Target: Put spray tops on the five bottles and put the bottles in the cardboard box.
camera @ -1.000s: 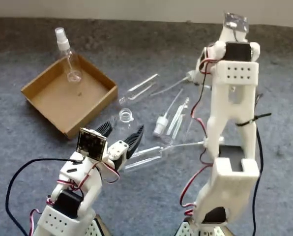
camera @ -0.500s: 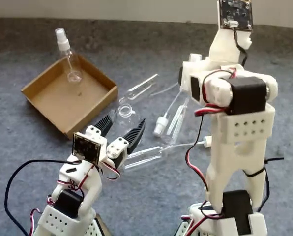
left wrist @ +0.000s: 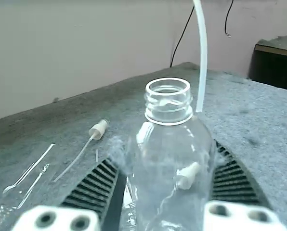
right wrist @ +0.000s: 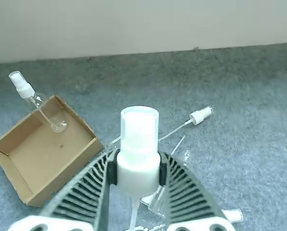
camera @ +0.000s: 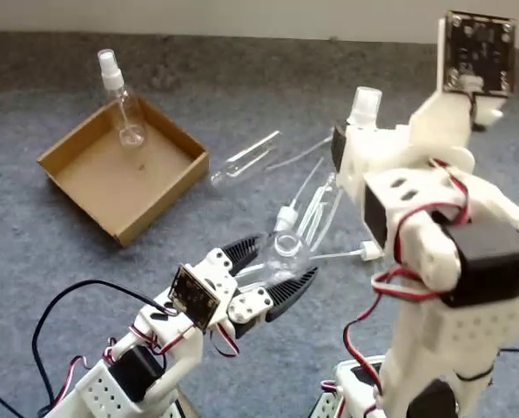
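Left gripper (camera: 279, 264) clamped the open bottle (left wrist: 170, 139) mouth-up while right gripper (right wrist: 137, 166) pinched a spray top (camera: 364, 104), tube hanging beside that mouth, likely for insertion; one capped bottle (camera: 124, 109) leaned in the cardboard box (camera: 159, 209).

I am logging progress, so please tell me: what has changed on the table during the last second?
The left gripper carried the open bottle toward the right arm, away from the cardboard box. The right gripper rose, holding a spray top. The capped bottle in the box and the loose pieces stayed put.
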